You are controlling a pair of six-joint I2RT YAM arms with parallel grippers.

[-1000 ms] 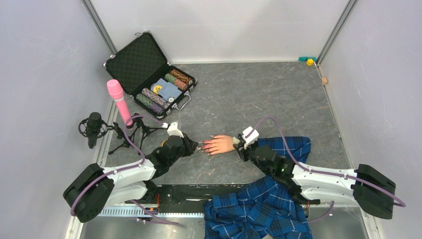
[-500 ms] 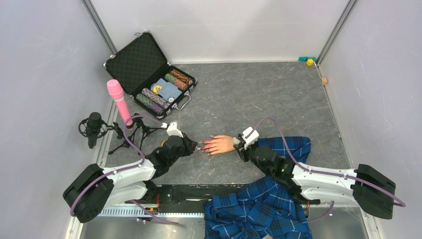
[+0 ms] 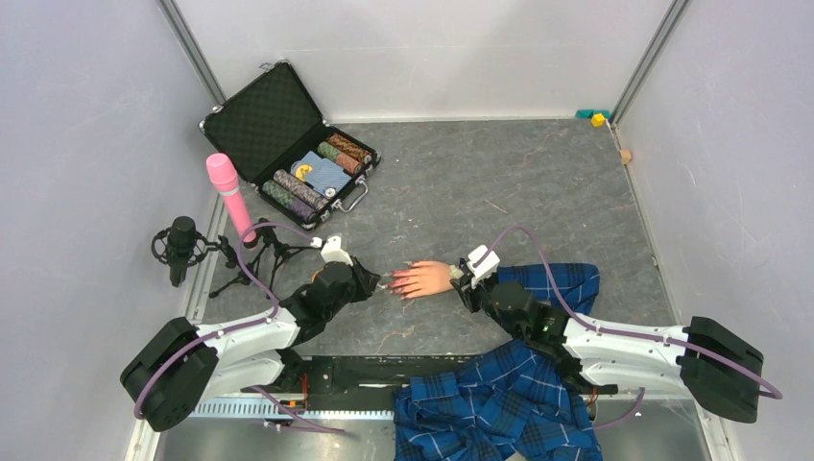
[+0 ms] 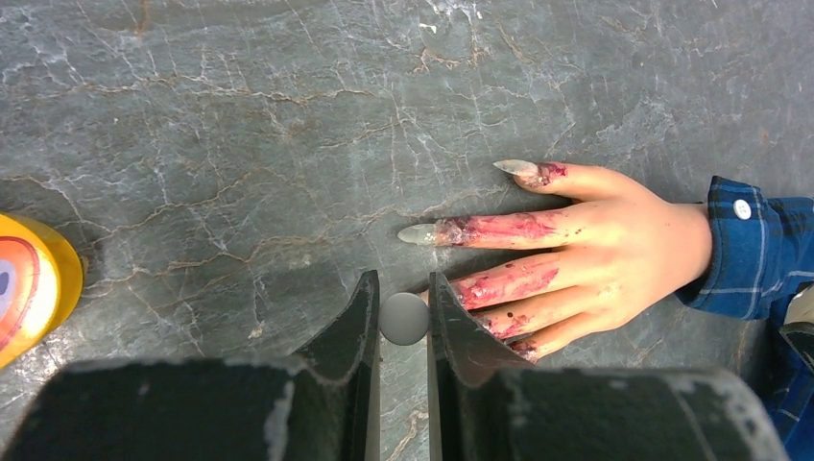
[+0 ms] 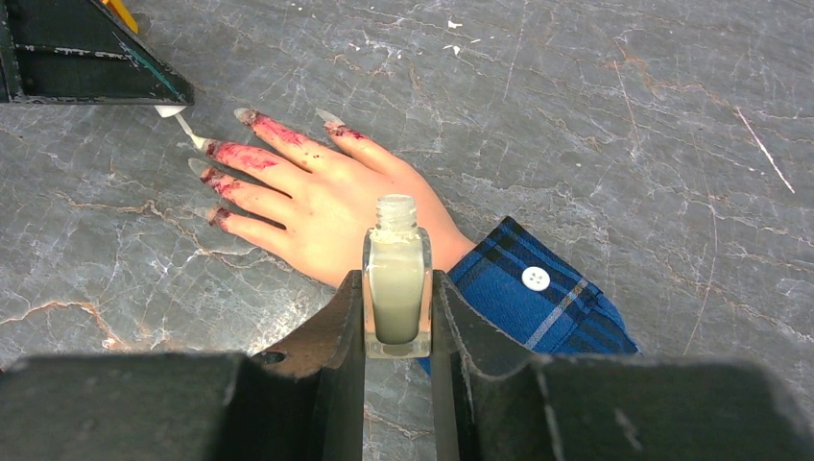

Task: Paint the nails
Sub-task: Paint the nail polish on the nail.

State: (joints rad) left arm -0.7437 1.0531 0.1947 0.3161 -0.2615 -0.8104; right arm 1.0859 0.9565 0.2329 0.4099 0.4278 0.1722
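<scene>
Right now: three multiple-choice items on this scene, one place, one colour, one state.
1. Where does the poker chip case sit on the table? A far left corner; B far right corner; C beside the arm bases.
2. What colour is the sleeve on the mannequin hand? A red; B blue plaid; C white.
3. How is the bottle in the right gripper? A capped; B lying down; C uncapped, upright.
A: it lies open at far left. B: the cloth is blue plaid. C: bare neck, standing between the fingers.
</scene>
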